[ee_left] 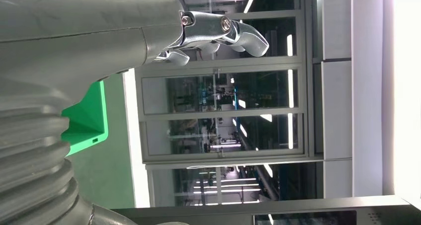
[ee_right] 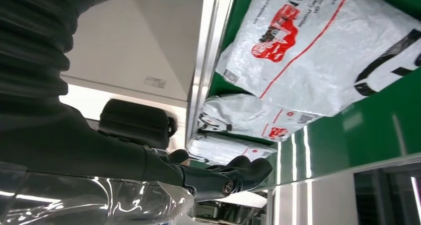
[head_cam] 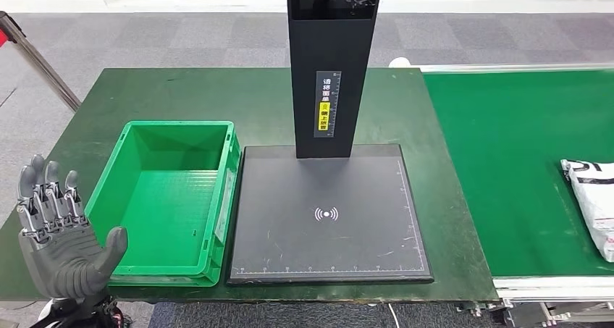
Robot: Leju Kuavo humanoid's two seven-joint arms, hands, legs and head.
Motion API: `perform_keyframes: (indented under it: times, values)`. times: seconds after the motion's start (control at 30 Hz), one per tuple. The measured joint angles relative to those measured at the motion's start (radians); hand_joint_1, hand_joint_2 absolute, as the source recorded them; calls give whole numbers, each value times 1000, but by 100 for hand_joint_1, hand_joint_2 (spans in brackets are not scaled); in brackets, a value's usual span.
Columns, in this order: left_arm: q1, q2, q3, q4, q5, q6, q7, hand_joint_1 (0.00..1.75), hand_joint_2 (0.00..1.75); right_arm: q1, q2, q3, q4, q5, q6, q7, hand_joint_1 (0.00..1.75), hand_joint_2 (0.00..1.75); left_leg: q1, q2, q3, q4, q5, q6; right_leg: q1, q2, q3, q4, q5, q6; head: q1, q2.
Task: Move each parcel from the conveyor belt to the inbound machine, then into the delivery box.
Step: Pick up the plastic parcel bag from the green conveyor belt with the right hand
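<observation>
Left hand open beside empty green delivery box.

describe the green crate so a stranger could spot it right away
On the dark green table, left of the black scanner pad, sits the crate. It is the only bright green open-topped box, holding nothing, with the left hand raised beside it.

White parcel w/ black print lies flat on green belt, at its right edge, partly out of view. Two more white bags lie behind it. Black scanner pad bare. Green box empty, touching pad's left side.
</observation>
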Motion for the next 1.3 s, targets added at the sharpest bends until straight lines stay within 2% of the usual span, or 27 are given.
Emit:
perform_keyframes:
  times: [0.2,0.53,0.67,0.87,1.3]
  values:
    - [10,0,-4,-3,-10,7,0,0,175,38,15,19,-23,-4,-6,34,0,175,0,-3,0,0,0,0,0,-2,0,0,0,1,0,0]
    - [-4,-3,-21,14,-19,10,0,0,175,48,-3,21,33,34,4,41,0,175,0,-1,0,0,0,0,0,-2,0,0,-1,1,0,0]
    - [-21,-3,-21,26,-18,-2,0,0,175,35,-11,38,100,49,-33,75,0,175,0,-1,0,0,0,1,0,-2,0,0,0,1,0,0]
    - [-43,-3,-21,42,-18,-7,0,0,175,-14,-70,68,299,63,-165,107,0,175,-1,-2,0,0,1,1,-1,-2,1,0,0,1,0,0]
    - [-56,-3,-21,55,-18,-11,0,0,175,-69,-118,129,487,62,-207,111,0,175,-1,-1,0,0,1,1,-1,-2,0,0,0,1,0,0]
